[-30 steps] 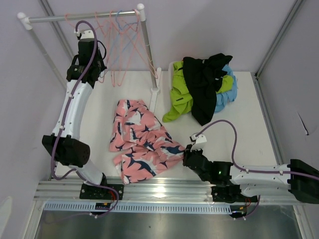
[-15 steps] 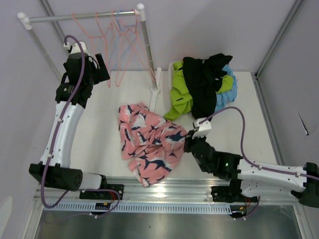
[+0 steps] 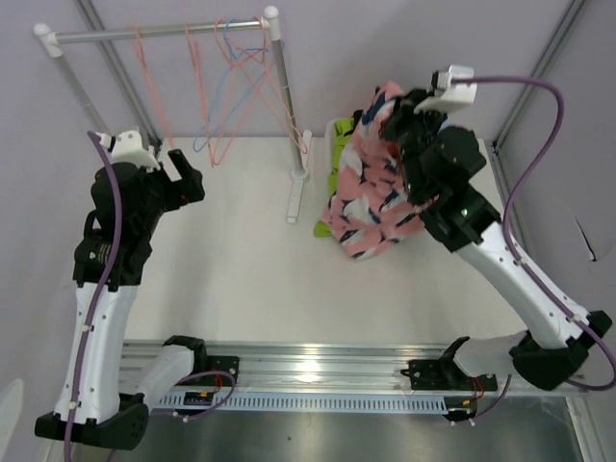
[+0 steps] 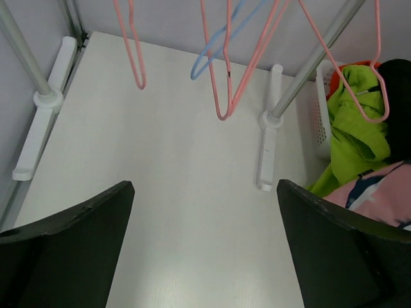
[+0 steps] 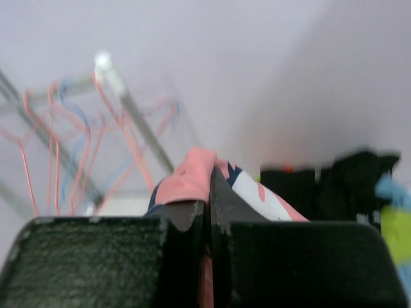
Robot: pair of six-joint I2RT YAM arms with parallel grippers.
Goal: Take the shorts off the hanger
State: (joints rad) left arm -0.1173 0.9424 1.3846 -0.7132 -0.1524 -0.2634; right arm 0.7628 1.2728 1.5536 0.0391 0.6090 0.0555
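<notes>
Top external view: our right fingers (image 5: pixel 83 263) pinch the pink shorts (image 3: pixel 371 192), hanging lengthwise straight below them above the basket (image 4: pixel 319 109); our left fingers (image 4: pixel 64 250) are spread, empty.

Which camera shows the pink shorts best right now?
Top external: the pink shorts hang from the shut right gripper. Left wrist catches only a corner at its right edge; right wrist shows a blurred fold pinched between its fingers.
</notes>
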